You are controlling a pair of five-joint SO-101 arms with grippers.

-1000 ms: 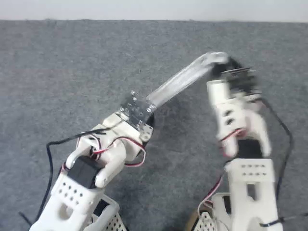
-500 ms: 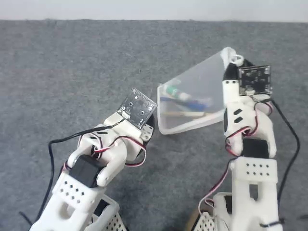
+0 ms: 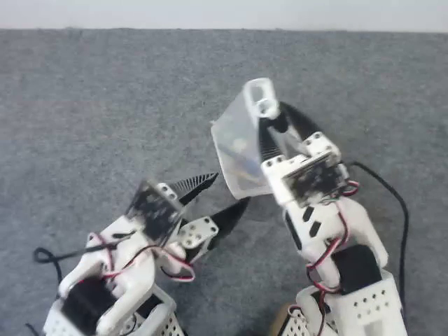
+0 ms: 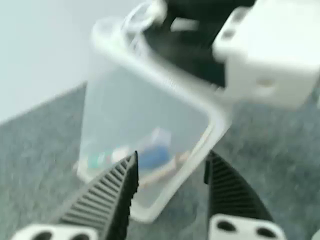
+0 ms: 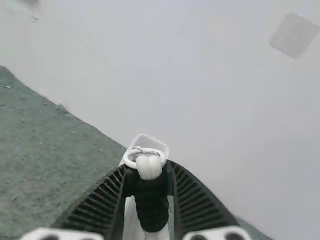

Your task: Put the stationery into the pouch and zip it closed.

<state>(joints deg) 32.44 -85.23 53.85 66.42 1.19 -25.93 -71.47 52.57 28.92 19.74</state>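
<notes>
At table (image 3: 105, 105) centre | 1 pouch (image 3: 238, 150) clamped in right gripper (image 5: 148, 175) | left gripper (image 3: 229, 190) spread

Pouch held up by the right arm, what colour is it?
The pouch is clear, see-through plastic; the left wrist view shows it best.

Support: table (image 3: 105, 105), grey felt-like mat (image 3: 336, 77) over all visible top. Far edge meets pale wall (image 3: 210, 14). I see two white perforated arm bases at near edge, one left (image 3: 166, 325), one right (image 3: 297, 325). Black cable (image 3: 47, 255) loops beside left one. Whether pouch (image 3: 234, 150) touches mat, I cannot tell.
</notes>
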